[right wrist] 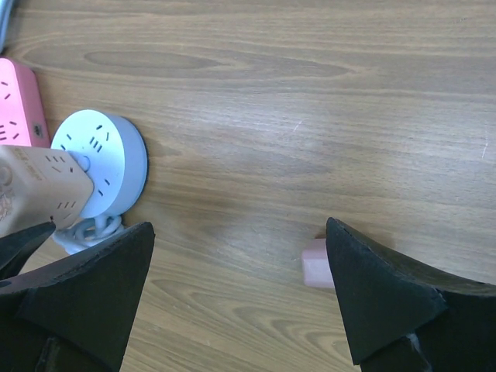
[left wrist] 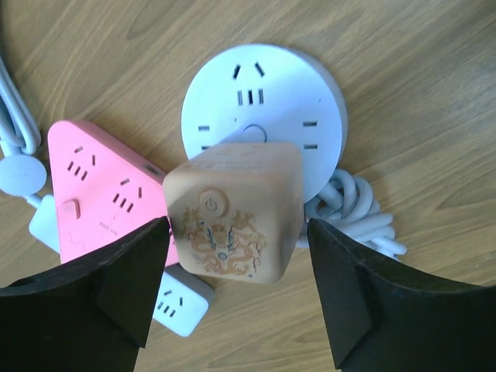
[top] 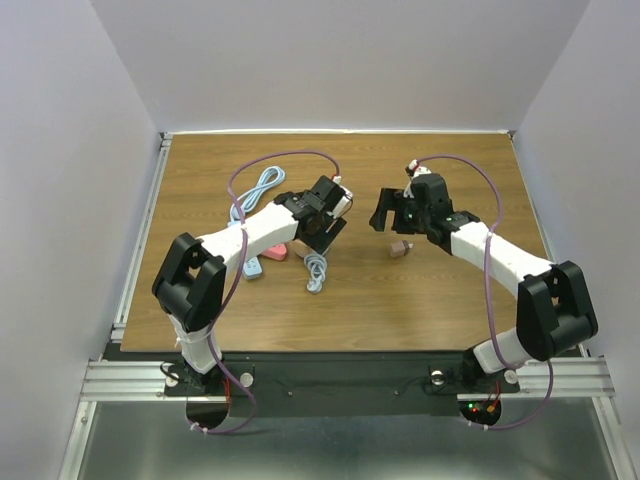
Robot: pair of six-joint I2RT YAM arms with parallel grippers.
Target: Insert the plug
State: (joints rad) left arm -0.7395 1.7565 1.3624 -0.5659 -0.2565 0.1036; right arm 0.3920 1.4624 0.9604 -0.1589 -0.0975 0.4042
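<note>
A tan cube-shaped plug block (left wrist: 232,217) with a dragon print stands against the middle of a round white power strip (left wrist: 263,85). My left gripper (left wrist: 236,232) is open around the block; the left finger (left wrist: 101,287) is at its edge and the right finger (left wrist: 372,287) stands a little off it. The block (right wrist: 39,186) and the round strip (right wrist: 108,159) also show in the right wrist view. My right gripper (right wrist: 239,229) is open and empty above bare wood. A small pink plug (right wrist: 316,263) lies by its right finger; it also shows in the top view (top: 400,248).
A pink triangular power strip (left wrist: 93,186) lies left of the round one, with a small white socket cube (left wrist: 182,298) below it. A coiled white cable (left wrist: 356,209) lies to the right. A light blue cable (top: 258,188) lies at the back left of the table (top: 450,300).
</note>
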